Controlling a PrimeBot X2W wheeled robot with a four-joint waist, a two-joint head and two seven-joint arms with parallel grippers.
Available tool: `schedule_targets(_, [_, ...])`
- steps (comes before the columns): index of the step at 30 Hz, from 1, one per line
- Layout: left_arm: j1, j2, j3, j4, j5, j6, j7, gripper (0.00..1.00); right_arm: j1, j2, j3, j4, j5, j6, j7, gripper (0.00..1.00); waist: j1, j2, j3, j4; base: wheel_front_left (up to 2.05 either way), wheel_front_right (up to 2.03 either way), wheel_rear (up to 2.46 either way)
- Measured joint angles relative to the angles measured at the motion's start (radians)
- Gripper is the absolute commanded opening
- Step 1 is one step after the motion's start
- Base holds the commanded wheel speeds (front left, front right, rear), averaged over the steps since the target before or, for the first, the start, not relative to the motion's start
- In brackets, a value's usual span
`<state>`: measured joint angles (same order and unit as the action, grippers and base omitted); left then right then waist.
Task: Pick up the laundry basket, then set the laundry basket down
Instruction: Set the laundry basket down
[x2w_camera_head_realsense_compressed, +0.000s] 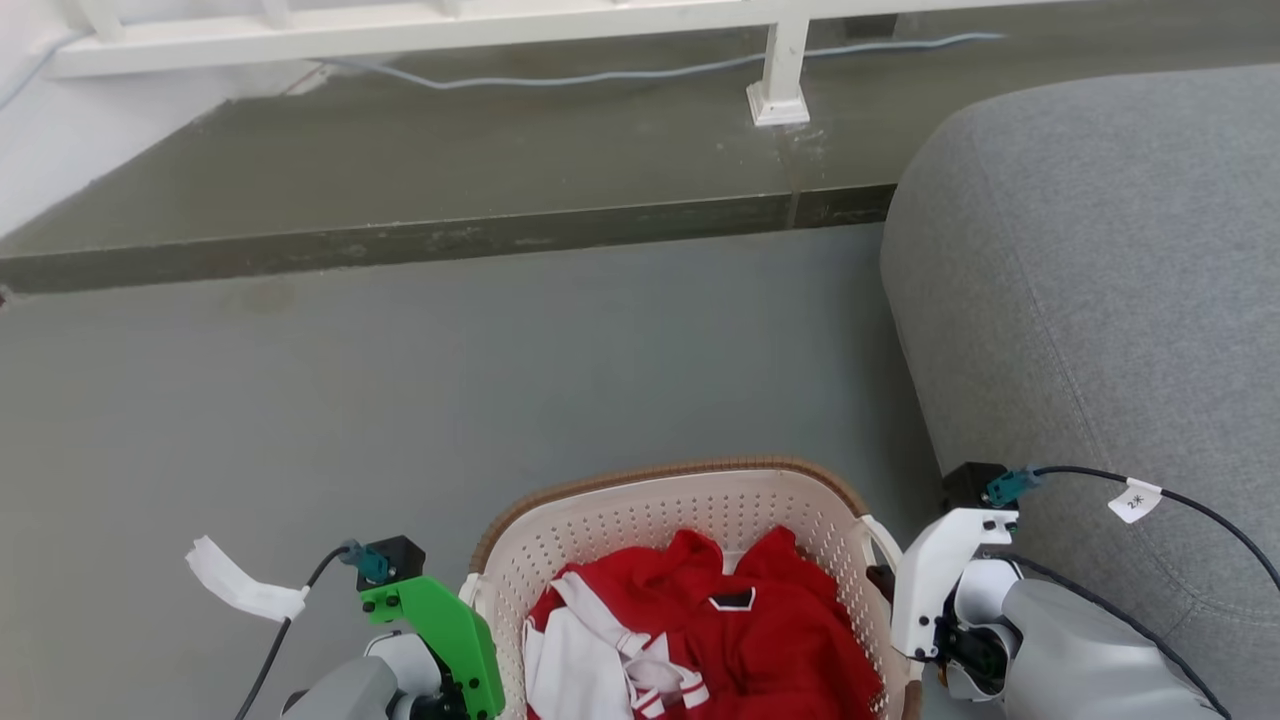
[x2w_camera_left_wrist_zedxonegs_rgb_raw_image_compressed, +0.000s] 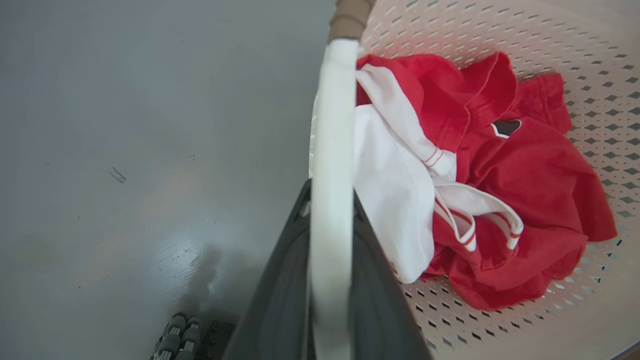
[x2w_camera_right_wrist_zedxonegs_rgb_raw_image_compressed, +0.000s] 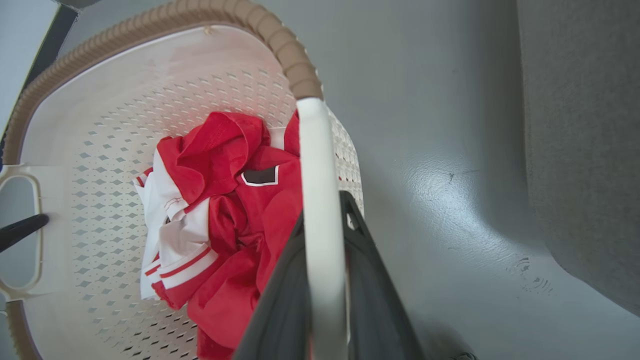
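red-and-white clothes (x2w_camera_head_realsense_compressed: 700, 640) in the laundry basket (x2w_camera_head_realsense_compressed: 660, 510), left gripper (x2w_camera_left_wrist_zedxonegs_rgb_raw_image_compressed: 331, 196) and right gripper (x2w_camera_right_wrist_zedxonegs_rgb_raw_image_compressed: 324, 214) clamped on its handles (x2w_camera_left_wrist_zedxonegs_rgb_raw_image_compressed: 334, 100)

Clothing (x2w_camera_head_realsense_compressed: 740, 630) in laundry basket (x2w_camera_head_realsense_compressed: 650, 515). Sofa (x2w_camera_head_realsense_compressed: 1100, 300) right of basket. Step (x2w_camera_head_realsense_compressed: 450, 150), apparently raised, beyond basket; railing post (x2w_camera_head_realsense_compressed: 782, 70) farther beyond.

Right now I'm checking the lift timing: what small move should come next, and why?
Probably a small, even lowering of both arms. The left end effector and right end effector each straddle a white handle of the laundry basket, and loose clothes lie inside, so keeping it level seems wise.
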<state>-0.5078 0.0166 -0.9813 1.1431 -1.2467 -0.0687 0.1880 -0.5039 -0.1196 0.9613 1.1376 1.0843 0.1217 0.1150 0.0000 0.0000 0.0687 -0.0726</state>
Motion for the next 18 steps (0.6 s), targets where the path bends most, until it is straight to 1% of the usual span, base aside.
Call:
schedule_targets(9, [-0.041, 0.0, -0.008, -0.022, 0.0, 0.017, -0.036, 0.0, -0.033, -0.018, -0.002, -0.018, 0.007, 0.0, -0.034, 0.0, 0.0, 0.0, 0.06, 0.003, 0.0, 0.0, 0.0])
schedule_targets(18, [-0.09, 0.0, -0.017, -0.051, 0.0, 0.038, -0.083, 0.0, -0.072, -0.047, -0.005, -0.048, 0.008, 0.0, -0.083, 0.0, 0.0, 0.0, 0.154, 0.009, 0.0, 0.0, 0.0])
